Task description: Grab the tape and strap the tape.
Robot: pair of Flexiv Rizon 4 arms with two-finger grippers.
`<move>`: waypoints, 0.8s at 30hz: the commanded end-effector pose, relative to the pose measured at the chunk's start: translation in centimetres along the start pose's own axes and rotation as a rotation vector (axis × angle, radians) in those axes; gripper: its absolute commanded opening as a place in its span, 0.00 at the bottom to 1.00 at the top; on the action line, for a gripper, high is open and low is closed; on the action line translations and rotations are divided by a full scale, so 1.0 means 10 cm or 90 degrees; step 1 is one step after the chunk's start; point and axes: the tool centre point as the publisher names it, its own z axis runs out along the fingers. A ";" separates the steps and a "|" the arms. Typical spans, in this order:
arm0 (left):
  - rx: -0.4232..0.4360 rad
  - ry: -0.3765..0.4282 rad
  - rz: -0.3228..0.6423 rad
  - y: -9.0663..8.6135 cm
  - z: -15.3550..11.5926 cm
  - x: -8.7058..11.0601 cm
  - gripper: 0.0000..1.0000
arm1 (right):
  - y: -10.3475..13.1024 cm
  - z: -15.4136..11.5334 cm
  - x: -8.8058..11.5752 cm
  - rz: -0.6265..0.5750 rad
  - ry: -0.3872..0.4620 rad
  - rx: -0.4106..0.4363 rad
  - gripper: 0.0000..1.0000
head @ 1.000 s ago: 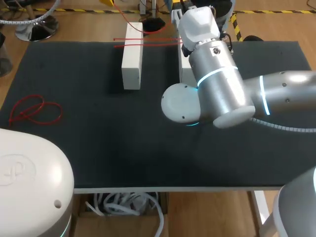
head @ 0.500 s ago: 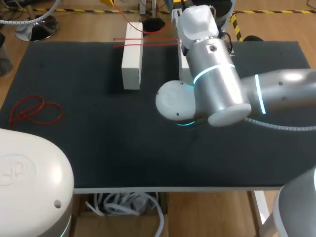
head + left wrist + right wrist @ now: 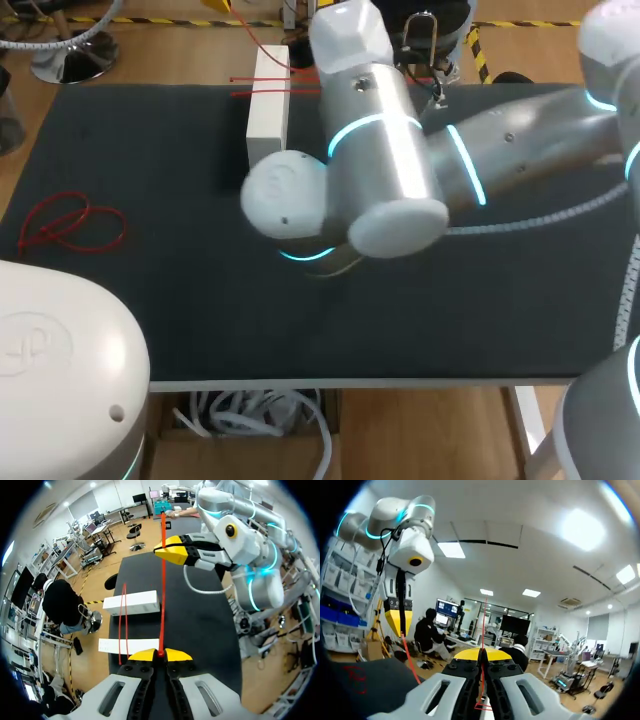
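From the left wrist: left gripper and right gripper both pinched tight on the red tape, taut above the white blocks. From the head: neither pinch visible, just a loose red loop well left of the blocks and red strands at the left block's top end.

Entry, one item: my right arm. Swung from right of centre to the frame's upper middle. Its rounded elbow, formerly clear of the white block, now overlaps that block's lower end.
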 end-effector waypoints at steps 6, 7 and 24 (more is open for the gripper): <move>-0.003 0.002 0.000 -0.01 -0.01 0.00 0.00 | 0.19 -0.04 0.01 -0.095 0.037 0.116 0.00; -0.003 0.002 0.000 -0.01 -0.01 0.00 0.00 | 0.19 -0.04 0.01 -0.102 0.042 0.119 0.00; -0.003 0.002 0.000 -0.01 -0.01 0.00 0.00 | 0.18 -0.05 0.09 -0.426 0.143 0.235 0.00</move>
